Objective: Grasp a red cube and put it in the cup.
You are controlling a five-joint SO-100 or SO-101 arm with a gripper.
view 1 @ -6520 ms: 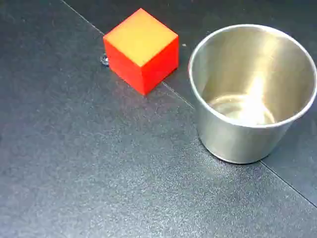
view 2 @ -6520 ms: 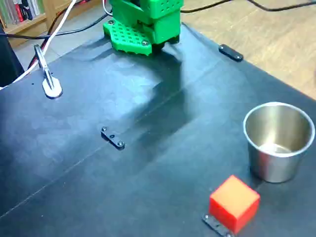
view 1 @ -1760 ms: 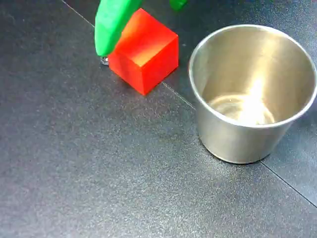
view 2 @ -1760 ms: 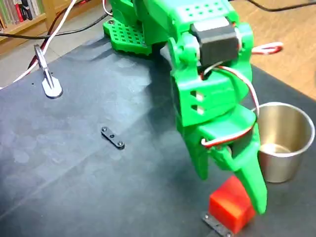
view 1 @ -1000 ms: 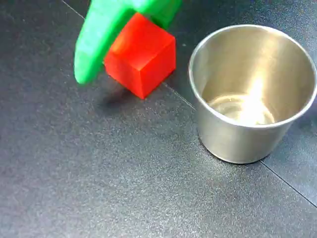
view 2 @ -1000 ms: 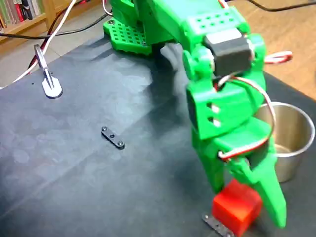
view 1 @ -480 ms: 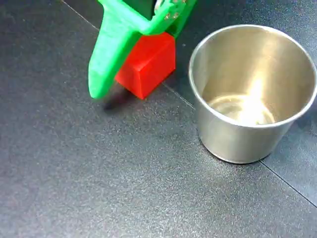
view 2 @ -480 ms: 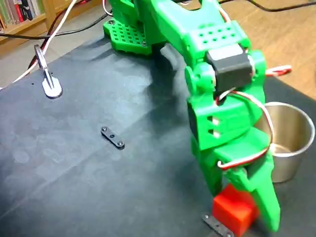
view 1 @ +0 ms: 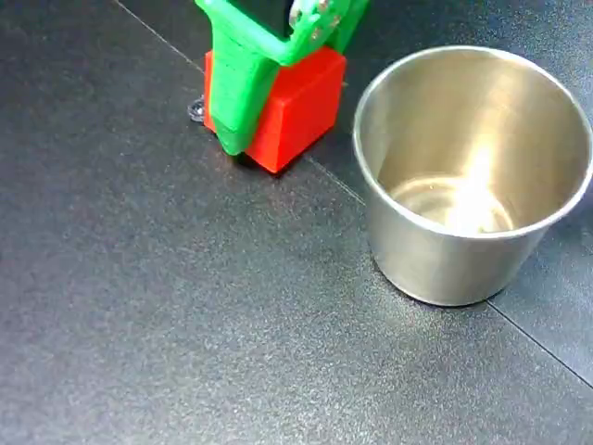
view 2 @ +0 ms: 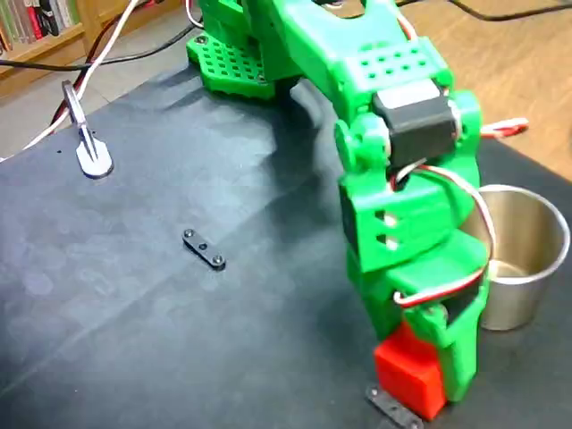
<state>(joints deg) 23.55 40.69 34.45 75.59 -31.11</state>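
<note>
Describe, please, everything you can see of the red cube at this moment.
The red cube is a solid, smooth-faced block of bright red, plastic by its look, sitting on the dark table just left of the steel cup in a fixed view, not touching it. The green gripper covers its top; one finger lies flat against its left face, so it looks clamped. In the other fixed view the cube shows beneath the gripper, beside a small black bracket.
</note>
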